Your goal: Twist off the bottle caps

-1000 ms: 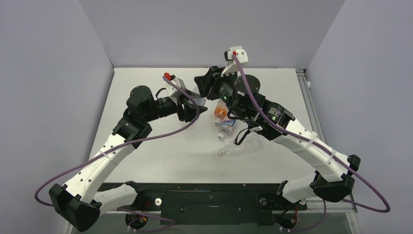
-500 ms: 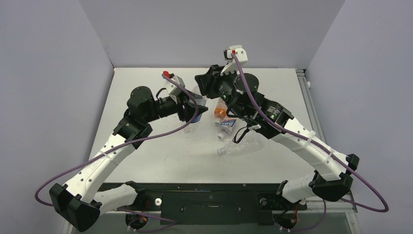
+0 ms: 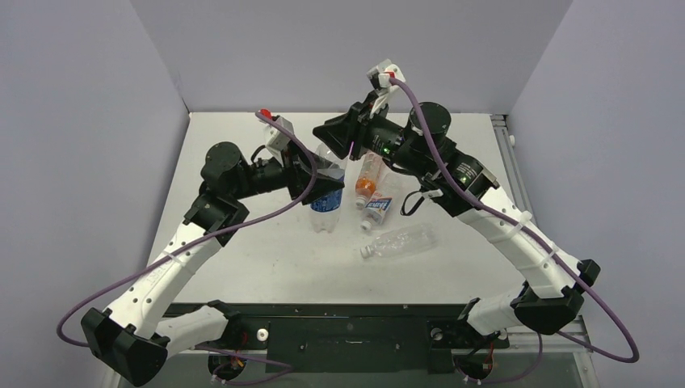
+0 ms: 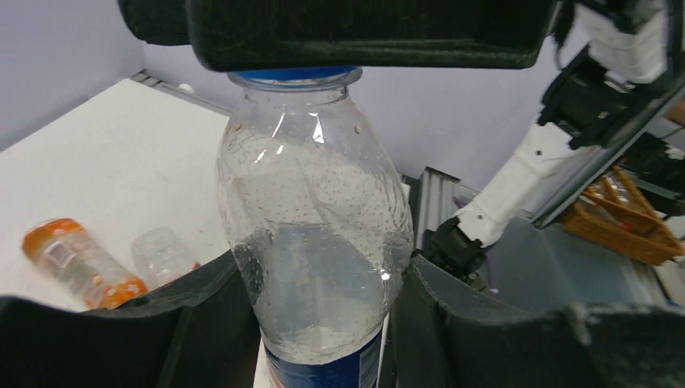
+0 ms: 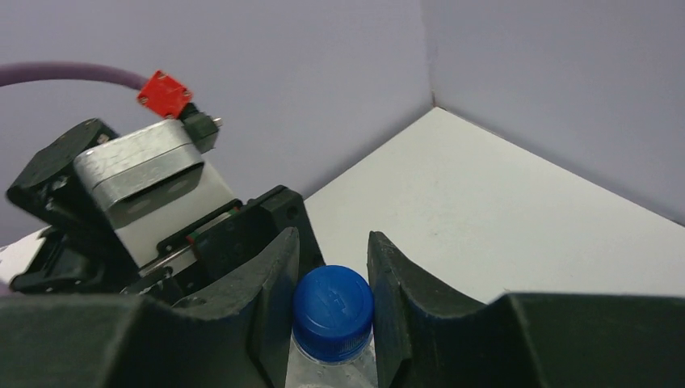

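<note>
The Pepsi bottle (image 3: 326, 206) with its blue label is held by the body in my left gripper (image 3: 321, 179), which is shut on it. In the left wrist view the clear bottle (image 4: 315, 234) fills the gap between both fingers. Its blue cap (image 5: 333, 301) sits between the fingers of my right gripper (image 5: 333, 291), which is shut on it from the side. That gripper (image 3: 339, 141) hangs over the bottle's neck. The orange bottle (image 3: 365, 183), the short bottle with a blue-white label (image 3: 376, 210) and the plain bottle (image 3: 401, 241) lie on the table (image 3: 242, 145).
The three lying bottles are grouped just right of the held one, under the right forearm. Grey walls close the table at the back and both sides. The black base rail (image 3: 347, 331) runs along the near edge.
My right gripper has closed onto the blue cap and its wrist has swung round. The left gripper has turned slightly with the bottle, which now shows below it.
</note>
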`<state>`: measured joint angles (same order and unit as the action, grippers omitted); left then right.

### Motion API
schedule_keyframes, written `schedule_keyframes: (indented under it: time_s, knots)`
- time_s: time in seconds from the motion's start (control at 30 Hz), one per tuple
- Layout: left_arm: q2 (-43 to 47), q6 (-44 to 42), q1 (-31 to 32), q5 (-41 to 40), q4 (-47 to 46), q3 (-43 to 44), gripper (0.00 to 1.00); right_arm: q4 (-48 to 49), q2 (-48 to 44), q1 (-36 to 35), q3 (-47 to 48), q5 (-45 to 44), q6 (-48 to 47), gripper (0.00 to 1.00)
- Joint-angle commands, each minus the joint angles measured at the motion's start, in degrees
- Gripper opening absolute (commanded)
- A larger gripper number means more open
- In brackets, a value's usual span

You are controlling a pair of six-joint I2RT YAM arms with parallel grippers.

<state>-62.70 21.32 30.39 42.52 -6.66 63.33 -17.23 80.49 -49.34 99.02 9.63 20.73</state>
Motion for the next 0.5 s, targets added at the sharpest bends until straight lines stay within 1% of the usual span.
schedule_keyframes:
  time_s: [0.0, 0.1, 0.17, 0.23, 0.4, 0.43, 0.47]
  knots:
    - [1.5, 10.0, -0.8, 7.9, -9.5, 2.0, 0.0, 1.6, -1.6, -0.1, 1.3, 23.2, -3.0, 0.0]
    - [1.2, 13.7, -0.8, 12.0, -11.4, 2.4, 0.0, 5.6, -2.7, 2.2, -1.2, 33.4, -1.3, 0.0]
    - [0.9, 15.2, -0.7, 14.3, -12.5, 2.8, 0.0, 9.3, -3.6, 3.5, -3.1, 37.8, 1.0, 0.0]
    - [0.9, 15.6, -0.7, 15.6, -12.8, 3.1, 0.0, 10.9, -4.3, 4.7, -3.7, 40.4, 2.2, 0.0]
    - [1.1, 13.7, -0.8, 16.7, -12.3, 3.2, 0.0, 5.9, -5.2, 7.1, -1.7, 41.8, -0.2, 0.0]
    - [1.1, 12.6, -0.8, 16.8, -12.1, 3.0, 0.0, 4.9, -5.4, 7.3, -1.6, 41.5, -0.3, 0.08]
    - [1.1, 11.9, -0.8, 16.9, -11.4, 2.9, 0.0, 4.3, -5.7, 7.8, -1.3, 41.0, -0.6, 0.18]
